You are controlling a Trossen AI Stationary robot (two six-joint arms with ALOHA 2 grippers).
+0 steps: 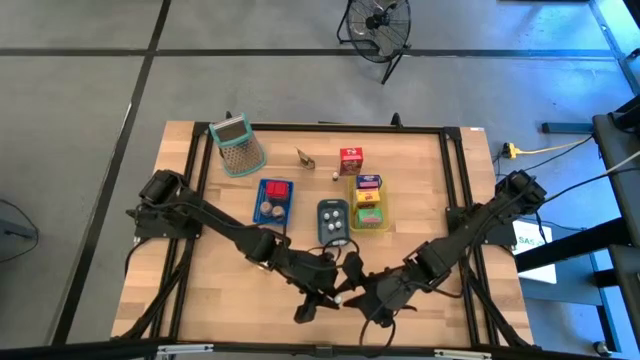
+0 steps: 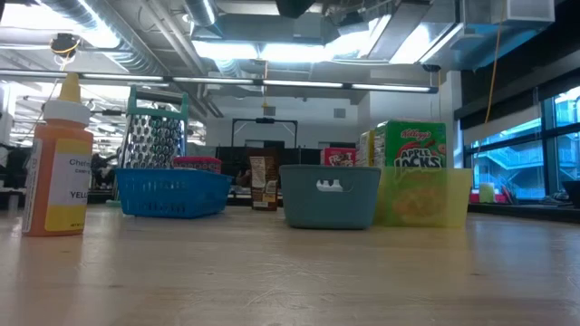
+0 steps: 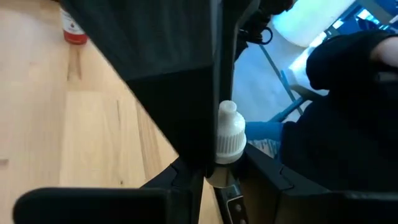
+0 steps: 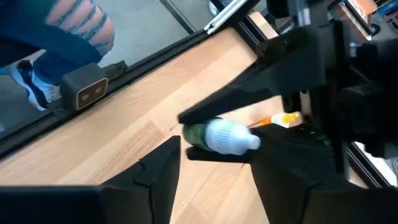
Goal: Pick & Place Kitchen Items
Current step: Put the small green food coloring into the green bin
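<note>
A small green bottle (image 4: 196,132) with a white cap (image 4: 235,138) hangs above the table's near middle, and my left gripper (image 1: 334,292) is shut on it. My right gripper (image 4: 214,163) stands open just in front of it. Its two fingers flank the capped end, and no touch shows. The cap (image 3: 229,129) also shows in the left wrist view. A yellow-orange squeeze bottle (image 2: 58,161) stands upright on its base near the table's front edge. A red carton (image 1: 351,160) stands on the far part of the table. My left gripper pinches the bottle's green body (image 4: 193,132) between its two fingers (image 4: 224,99), just below the cap. The bottle is roughly upright and is lifted clear of the table. Its white cap sticks up above the fingers.
In mid-table stand a blue tray (image 1: 262,190), a grey-blue tray (image 1: 333,208) and a yellow tray (image 1: 384,215) holding cartons. A green-rimmed grater (image 1: 238,147) stands upright at the far left. Beyond the near edge a person's leg (image 4: 78,25) shows. Bare wood lies left and right of the arms.
</note>
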